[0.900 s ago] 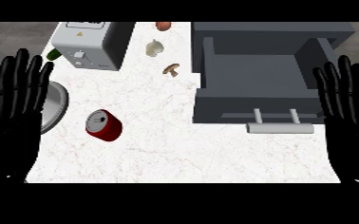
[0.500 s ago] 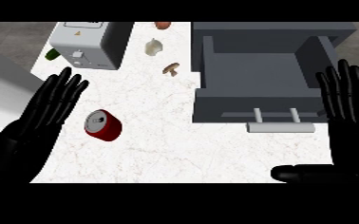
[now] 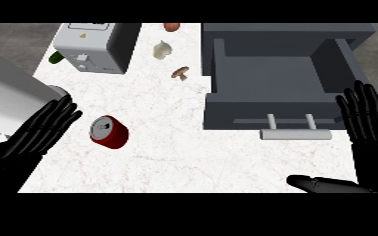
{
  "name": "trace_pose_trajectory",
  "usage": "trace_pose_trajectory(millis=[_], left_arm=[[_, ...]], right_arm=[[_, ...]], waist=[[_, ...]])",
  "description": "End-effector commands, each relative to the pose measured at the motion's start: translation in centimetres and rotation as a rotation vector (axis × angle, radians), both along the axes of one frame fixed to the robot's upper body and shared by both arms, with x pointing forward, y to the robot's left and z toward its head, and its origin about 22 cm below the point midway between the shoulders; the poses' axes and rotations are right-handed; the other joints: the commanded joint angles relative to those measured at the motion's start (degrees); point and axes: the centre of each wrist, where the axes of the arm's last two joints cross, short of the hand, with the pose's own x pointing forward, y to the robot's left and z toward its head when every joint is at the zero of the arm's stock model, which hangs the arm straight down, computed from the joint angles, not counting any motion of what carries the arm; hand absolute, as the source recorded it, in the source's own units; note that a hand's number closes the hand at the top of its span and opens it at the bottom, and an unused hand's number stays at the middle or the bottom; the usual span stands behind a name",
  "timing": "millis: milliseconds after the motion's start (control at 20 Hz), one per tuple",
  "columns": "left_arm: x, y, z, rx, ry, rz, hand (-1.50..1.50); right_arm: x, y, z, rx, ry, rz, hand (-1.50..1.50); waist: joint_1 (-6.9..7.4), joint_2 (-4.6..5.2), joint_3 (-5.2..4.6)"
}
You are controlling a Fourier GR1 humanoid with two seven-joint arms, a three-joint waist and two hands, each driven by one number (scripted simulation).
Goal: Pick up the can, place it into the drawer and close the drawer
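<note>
A red can (image 3: 109,132) with a silver top stands upright on the white marble counter, left of centre. My left hand (image 3: 40,129) is open, fingers straight, just left of the can and apart from it. The dark grey drawer (image 3: 280,75) stands pulled open at the right, its inside bare, with a pale bar handle (image 3: 295,134) on its front. My right hand (image 3: 360,115) rests open at the right edge beside the drawer's front, its thumb (image 3: 321,184) sticking out low.
A white toaster (image 3: 92,46) stands at the back left with a green thing (image 3: 55,57) beside it. A garlic bulb (image 3: 162,49), a mushroom (image 3: 181,72) and a brown item (image 3: 171,26) lie behind the can. A grey part of my own arm is at the left.
My left hand has swung in from the left edge towards the can. The view has not shifted, and the can and drawer sit where they were. The right hand has moved lower.
</note>
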Motion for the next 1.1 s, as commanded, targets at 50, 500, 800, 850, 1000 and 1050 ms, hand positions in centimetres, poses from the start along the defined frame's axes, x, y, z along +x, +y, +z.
trace_pose_trajectory(millis=[50, 500, 800, 850, 1000, 1050], left_arm=[[1.2, 0.8, -0.1, -0.008, 0.019, 0.026, -1.5], [0.4, -0.5, -1.5, -0.023, 0.093, 0.078, -1.5], [3.6, 1.7, -2.9, -0.019, 0.098, 0.082, -1.5], [5.0, 1.4, -3.2, -0.018, 0.1, 0.077, -1.5], [3.2, 0.5, -5.2, -0.006, 0.093, 0.078, -1.5], [5.7, 0.9, -5.1, -0.02, 0.102, 0.069, -1.5]], right_arm=[[-0.6, -2.0, -0.3, 0.01, 0.011, 0.002, -1.5], [-2.6, -0.5, -1.3, 0.011, -0.004, 0.005, -1.5], [-1.6, -3.4, -2.4, -0.005, 0.026, -0.006, -1.5], [-1.4, -2.9, -2.7, -0.001, 0.016, -0.005, -1.5], [-1.1, -4.5, -3.5, -0.014, 0.013, -0.016, -1.5], [-2.6, -4.7, -3.6, -0.012, 0.027, -0.005, -1.5]], waist=[[-0.21, 0.04, 0.02], [-0.24, 0.01, 0.02], [-0.37, 0.08, 0.01], [-0.46, 0.1, 0.01], [-0.21, 0.06, 0.01], [-0.58, 0.08, 0.01]])
